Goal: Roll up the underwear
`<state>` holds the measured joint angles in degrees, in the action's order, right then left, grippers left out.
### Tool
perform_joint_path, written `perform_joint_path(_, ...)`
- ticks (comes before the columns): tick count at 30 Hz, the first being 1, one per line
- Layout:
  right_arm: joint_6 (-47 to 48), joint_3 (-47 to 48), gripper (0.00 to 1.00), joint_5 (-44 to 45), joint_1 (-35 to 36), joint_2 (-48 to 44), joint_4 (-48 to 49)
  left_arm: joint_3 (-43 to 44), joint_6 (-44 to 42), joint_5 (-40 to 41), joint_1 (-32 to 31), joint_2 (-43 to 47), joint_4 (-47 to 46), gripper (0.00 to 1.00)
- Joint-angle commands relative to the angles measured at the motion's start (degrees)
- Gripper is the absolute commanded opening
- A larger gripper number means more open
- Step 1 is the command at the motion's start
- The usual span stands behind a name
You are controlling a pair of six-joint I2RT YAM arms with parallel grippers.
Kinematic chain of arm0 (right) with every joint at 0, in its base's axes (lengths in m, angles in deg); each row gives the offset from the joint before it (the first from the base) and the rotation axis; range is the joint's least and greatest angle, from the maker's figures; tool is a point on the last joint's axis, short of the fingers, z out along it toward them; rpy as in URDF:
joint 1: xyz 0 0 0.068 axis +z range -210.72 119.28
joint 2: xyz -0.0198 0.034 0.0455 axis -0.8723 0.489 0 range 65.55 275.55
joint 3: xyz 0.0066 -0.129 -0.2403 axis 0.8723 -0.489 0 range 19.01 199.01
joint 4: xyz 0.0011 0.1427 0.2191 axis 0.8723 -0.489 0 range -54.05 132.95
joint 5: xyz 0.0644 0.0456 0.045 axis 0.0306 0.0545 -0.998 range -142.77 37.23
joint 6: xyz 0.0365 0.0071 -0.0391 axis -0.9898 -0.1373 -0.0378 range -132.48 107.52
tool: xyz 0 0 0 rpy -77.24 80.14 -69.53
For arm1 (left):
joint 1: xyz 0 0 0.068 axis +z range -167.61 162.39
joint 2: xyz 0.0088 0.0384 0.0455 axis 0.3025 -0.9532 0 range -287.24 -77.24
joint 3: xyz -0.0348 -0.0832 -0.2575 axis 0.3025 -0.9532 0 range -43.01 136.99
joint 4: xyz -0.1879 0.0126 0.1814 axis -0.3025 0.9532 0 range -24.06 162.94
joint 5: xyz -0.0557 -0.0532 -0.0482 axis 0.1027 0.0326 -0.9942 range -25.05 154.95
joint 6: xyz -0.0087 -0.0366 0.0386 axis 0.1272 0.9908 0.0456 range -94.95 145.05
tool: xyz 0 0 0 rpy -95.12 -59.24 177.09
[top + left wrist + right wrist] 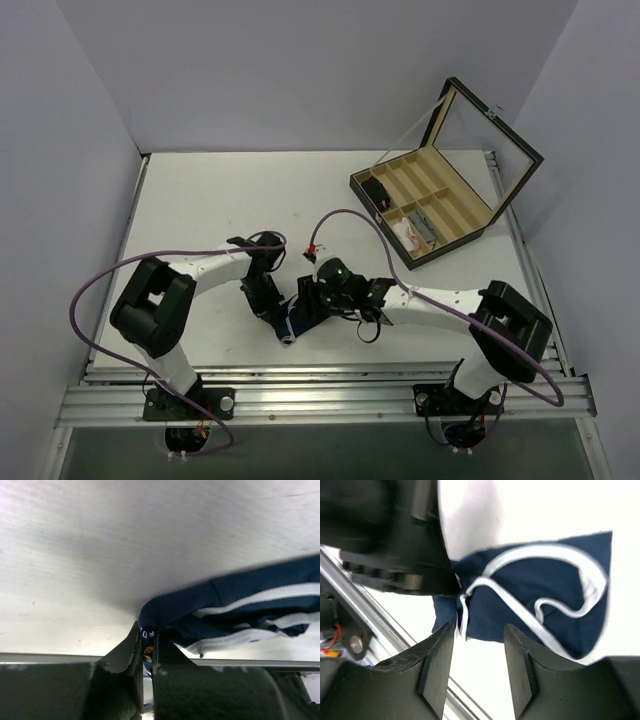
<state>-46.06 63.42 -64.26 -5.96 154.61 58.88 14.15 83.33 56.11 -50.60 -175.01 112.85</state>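
A: Location of the underwear?
B: Lying crumpled on the surface, near the front edge, between the two arms. Dark navy, thin white trim.
A: Handling?
B: Looks soft, light and floppy. Probably won't hold a roll unless pinned down. Best taken at a trimmed edge or corner, thin enough to pinch.
A: Left end effector?
B: Clenched on a fold at the near corner of the underwear.
A: Right end effector?
B: Released, jaws apart, just beside the cloth, gripping nothing.
A: Surface?
B: White, smooth, flat. Likely lets cloth slide instead of rolling. Metal rail along the near edge, close to the underwear.
A: Room?
B: Plain pale walls on three sides. Open box with wooden compartments at far right, well apart.
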Motion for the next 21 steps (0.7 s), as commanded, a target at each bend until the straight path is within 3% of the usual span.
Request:
perform_joint_path(1, 7.0, 3.6, 0.41, 11.5, 6.5, -3.7, -7.7, 2.9, -0.3, 1.4, -0.5, -2.8, 6.9, 0.02)
perform_joint_path(2, 7.8, 4.4, 0.42, 16.2, 7.9, -3.8, -8.0, 3.6, -0.3, 1.3, -0.6, -3.5, 7.5, 0.02)
perform_joint_path(9, 12.6, 8.8, 0.47, 24.8, 15.4, 0.5, -9.2, 6.6, -0.2, -1.1, -0.8, -7.7, 9.9, 0.02)
perform_joint_path(21, 14.6, 12.7, 0.46, 27.7, 21.3, 10.3, -7.3, 10.8, -1.7, -0.3, -0.9, -11.9, 14.6, 0.02)
